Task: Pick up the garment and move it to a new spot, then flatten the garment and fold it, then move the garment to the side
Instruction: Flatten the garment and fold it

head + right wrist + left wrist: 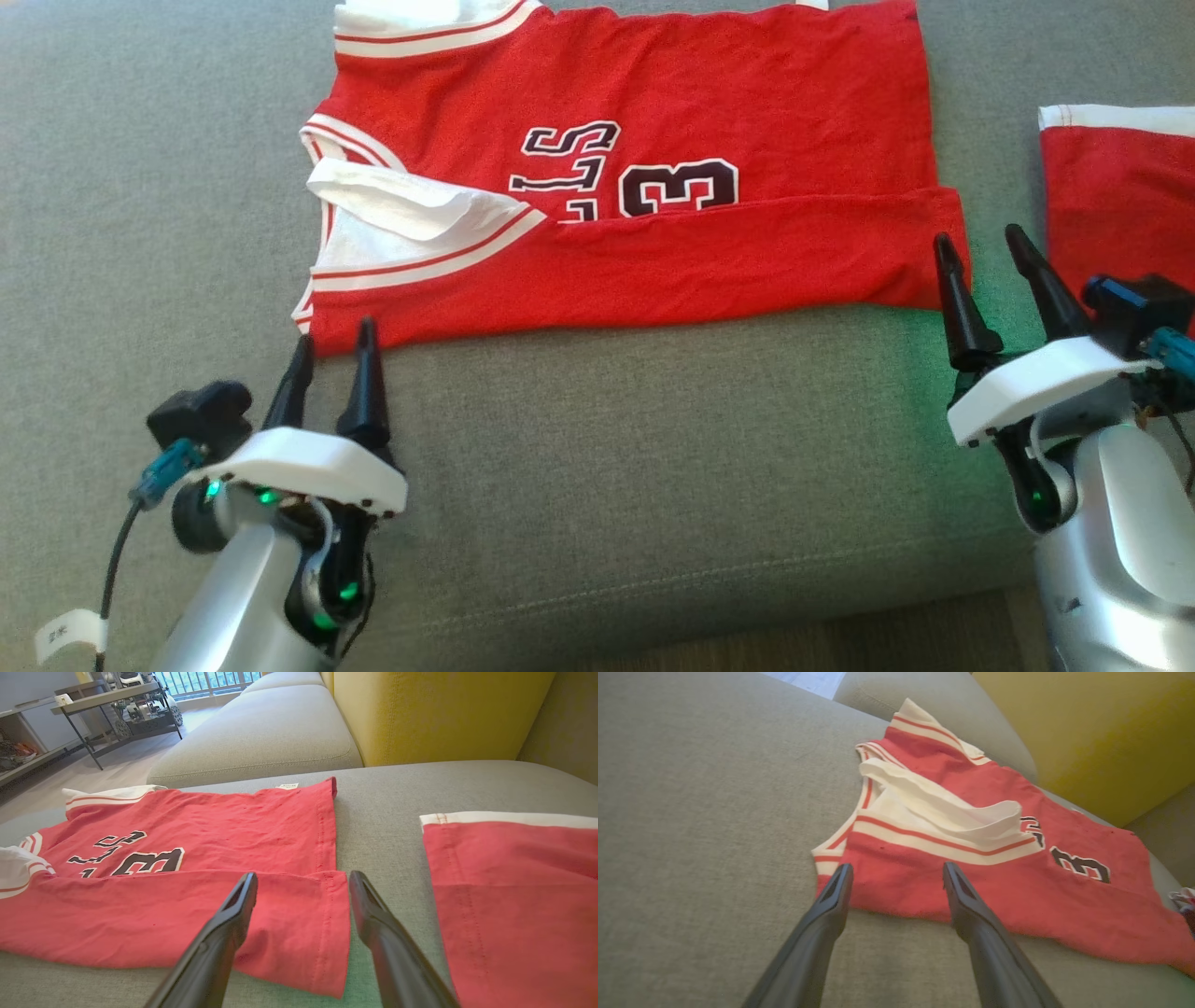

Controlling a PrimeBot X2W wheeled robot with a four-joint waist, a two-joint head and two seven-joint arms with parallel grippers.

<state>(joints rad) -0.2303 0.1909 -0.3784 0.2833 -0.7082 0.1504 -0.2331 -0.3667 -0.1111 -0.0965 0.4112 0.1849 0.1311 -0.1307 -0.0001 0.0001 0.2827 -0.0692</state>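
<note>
In the head view the red jersey (653, 187) lies on the grey cushion (607, 467), its near long edge turned up over the bottom of the lettering. The left gripper (334, 334) sits at the jersey's near collar-end corner and the right gripper (977, 235) at its near hem corner. Both are released, fingers spread with nothing between them. A second red garment (1120, 196) lies just past the jersey's hem, apart from it. In the left wrist view the left gripper (896, 868) straddles the near edge of the jersey (1017, 896), just short of a loose white flap (952, 812). In the right wrist view the right gripper (302, 877) hangs over the jersey's (210, 830) doubled hem corner, with the second garment (514, 882) just beside. A pinch that catches only the top layer would likely pull the fold open. The white flap could bunch under the next fold, and a wide right reach might snag the neighbouring garment.
</note>
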